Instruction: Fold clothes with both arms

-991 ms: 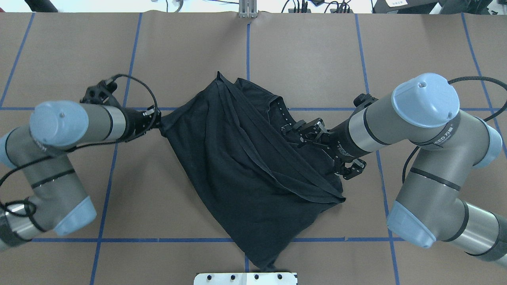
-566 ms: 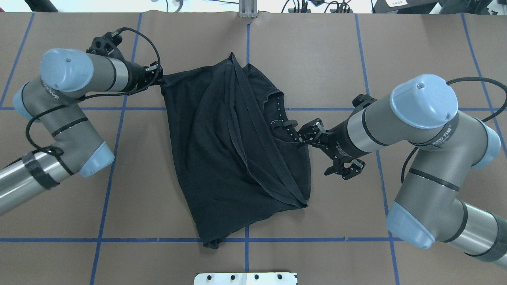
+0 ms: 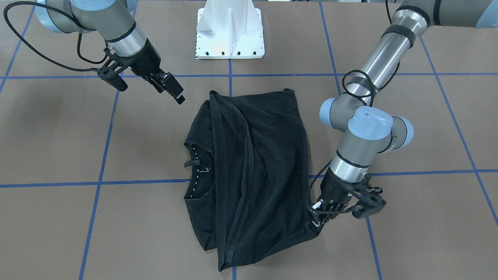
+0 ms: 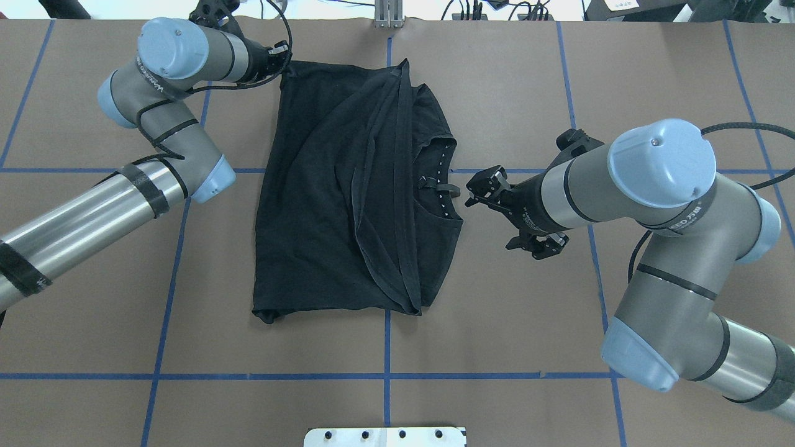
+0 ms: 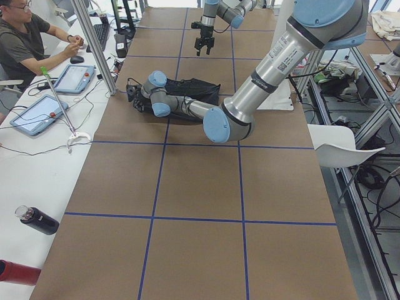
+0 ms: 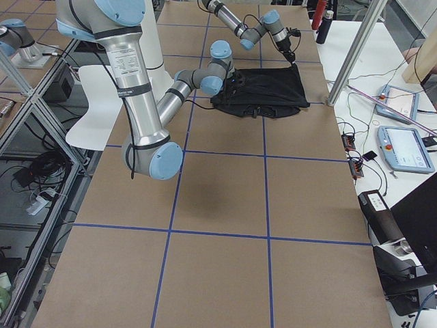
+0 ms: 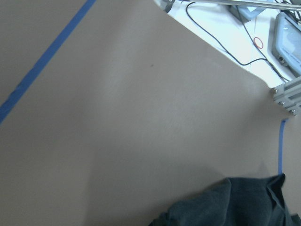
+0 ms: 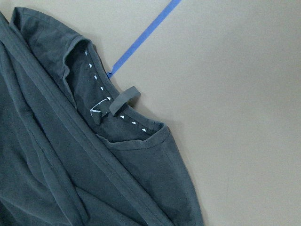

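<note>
White lettering, roughly "WANKEO", runs along a link of the left arm [image 4: 152, 81], well behind the left gripper [image 4: 284, 60]. A band on the right arm [image 4: 692, 214], behind the right gripper [image 4: 472, 194], shows "EED 万" (the T-shirt [image 4: 323, 205] collar logo spells nothing legible).

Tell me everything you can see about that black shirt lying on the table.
The T-shirt is black, soft-looking fabric, lying rumpled and partly folded over itself on the brown table, with long hems and creases running along it. Its collar, dotted with small white marks, faces the right gripper, which hangs apart from it. The left gripper pinches one far corner.
</note>
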